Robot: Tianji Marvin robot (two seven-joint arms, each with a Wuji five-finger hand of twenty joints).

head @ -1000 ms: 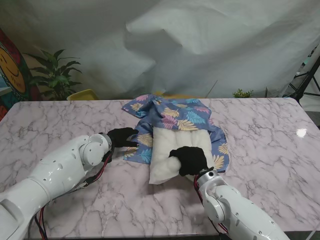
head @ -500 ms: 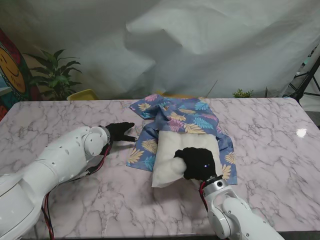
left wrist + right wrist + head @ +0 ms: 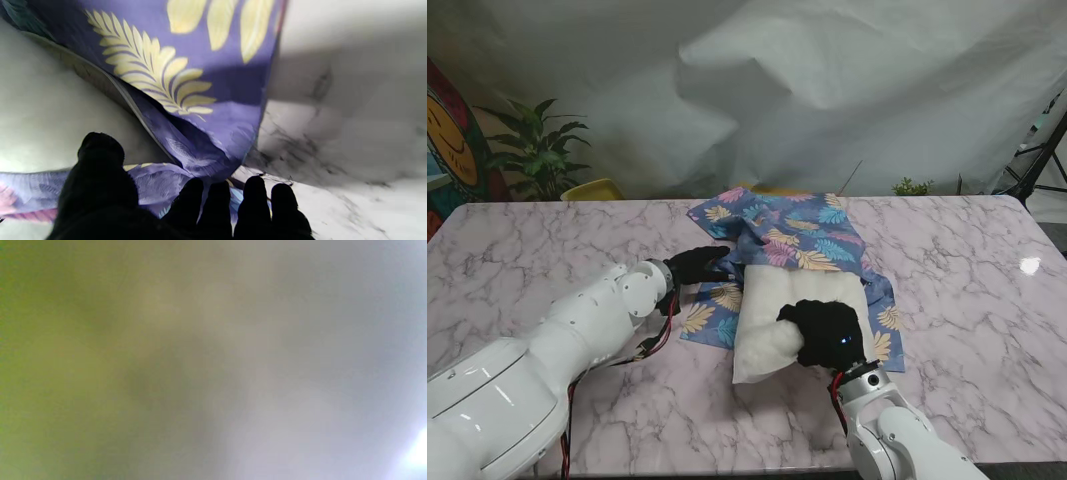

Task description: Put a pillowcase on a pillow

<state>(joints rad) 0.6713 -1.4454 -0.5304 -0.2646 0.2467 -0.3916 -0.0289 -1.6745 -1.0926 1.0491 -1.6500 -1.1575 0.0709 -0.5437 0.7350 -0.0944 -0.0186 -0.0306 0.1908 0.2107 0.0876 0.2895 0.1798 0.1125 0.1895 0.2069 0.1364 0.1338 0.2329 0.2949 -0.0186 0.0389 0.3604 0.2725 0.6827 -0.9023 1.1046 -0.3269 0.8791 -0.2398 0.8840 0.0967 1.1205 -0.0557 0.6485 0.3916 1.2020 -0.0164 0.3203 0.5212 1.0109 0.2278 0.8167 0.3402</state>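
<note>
pillow (image 3: 772,310) | right hand (image 3: 825,333) fingers clenched on it | left hand (image 3: 695,266) fingers apart at pillowcase (image 3: 787,235)

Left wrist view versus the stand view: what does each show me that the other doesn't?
Only the left wrist view shows the pillowcase edge lifted off the white pillow, just beyond the left hand's fingers. Only the stand view shows the right hand gripping the pillow's near end, the whole pillowcase spread farther from me, and the plant. Both show the left hand at the pillowcase's left edge and the marble table.
</note>
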